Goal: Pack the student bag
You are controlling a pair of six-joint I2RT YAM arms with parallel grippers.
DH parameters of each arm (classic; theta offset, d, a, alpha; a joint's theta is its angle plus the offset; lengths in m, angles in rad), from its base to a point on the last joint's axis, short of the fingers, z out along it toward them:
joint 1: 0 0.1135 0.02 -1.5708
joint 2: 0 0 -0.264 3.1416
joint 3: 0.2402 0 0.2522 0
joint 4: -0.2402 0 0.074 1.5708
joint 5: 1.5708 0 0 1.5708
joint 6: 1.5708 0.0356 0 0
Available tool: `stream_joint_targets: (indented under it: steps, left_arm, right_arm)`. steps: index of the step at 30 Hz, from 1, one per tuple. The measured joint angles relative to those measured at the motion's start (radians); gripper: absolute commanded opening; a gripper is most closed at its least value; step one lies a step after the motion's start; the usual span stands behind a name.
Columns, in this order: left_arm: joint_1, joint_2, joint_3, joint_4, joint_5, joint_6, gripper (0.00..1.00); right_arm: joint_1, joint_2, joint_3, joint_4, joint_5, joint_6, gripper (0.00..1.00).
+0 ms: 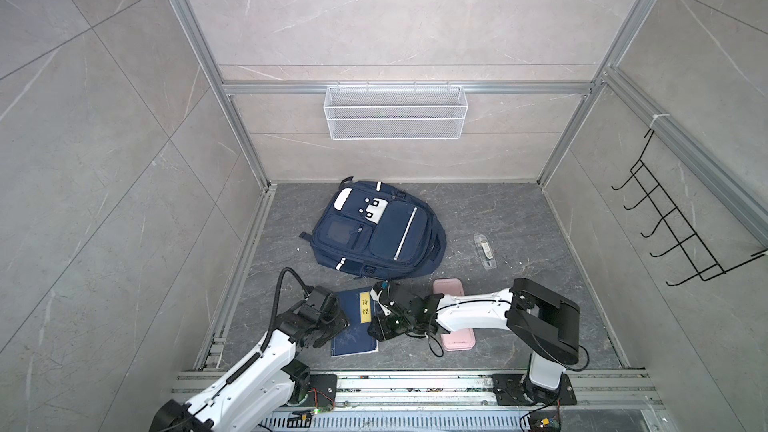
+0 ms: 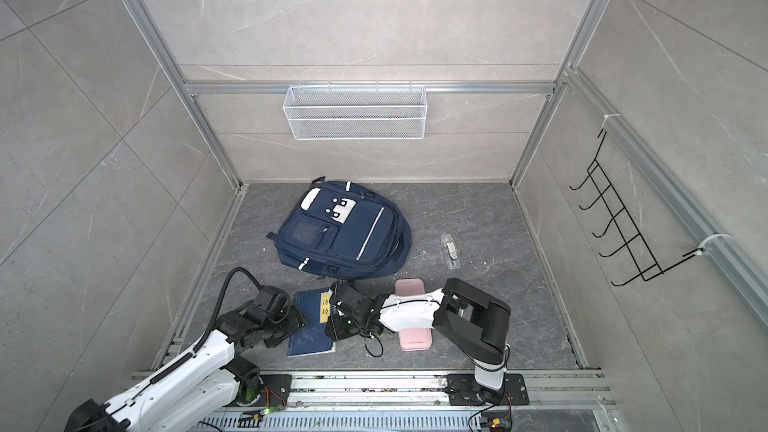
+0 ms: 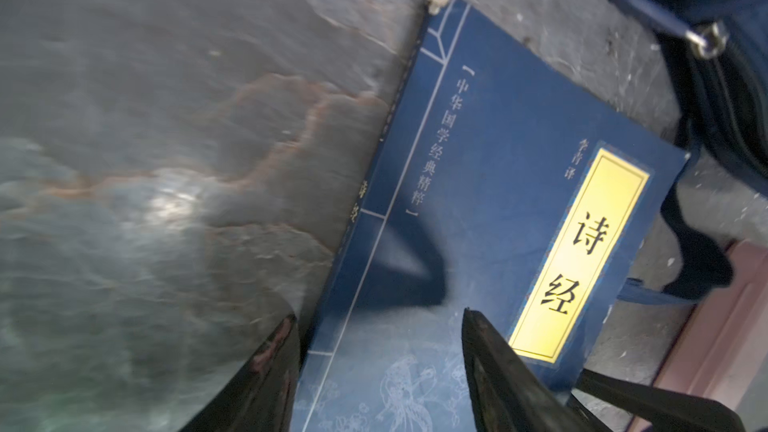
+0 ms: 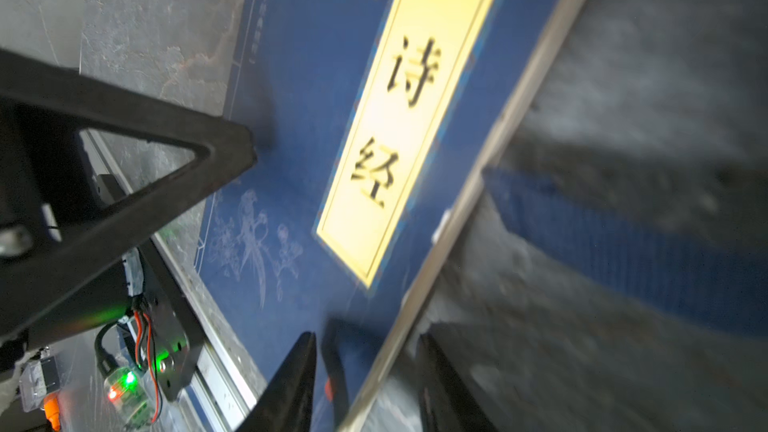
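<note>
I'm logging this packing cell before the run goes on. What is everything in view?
student bag: one, navy with white patches, lying at the back middle of the floor
book: one, navy with a yellow label, flat on the floor in front of the bag
flat case: one, pink, right of the book, partly under the right arm
clear case: one, transparent, on the floor right of the bag
wire basket: one, white, on the back wall
hook rack: one, black, on the right wall
left hand: one, black, open, astride the book's spine edge
right hand: one, black, astride the book's opposite edge; grip unclear
</note>
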Motion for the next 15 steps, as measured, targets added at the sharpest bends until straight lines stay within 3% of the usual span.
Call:
stream_joint_targets:
  steps: [8,15]
  left_arm:
    - [-0.164,0.264,0.131,0.087,-0.030,0.018,0.66]
    - [-0.193,0.298,0.155,0.093,-0.047,0.046,0.67]
  right_arm:
    - [-0.003,-0.071,-0.046,-0.067,0.102,0.019,0.53]
    - [-0.071,-0.134,-0.091,-0.119,0.151,0.017,0.59]
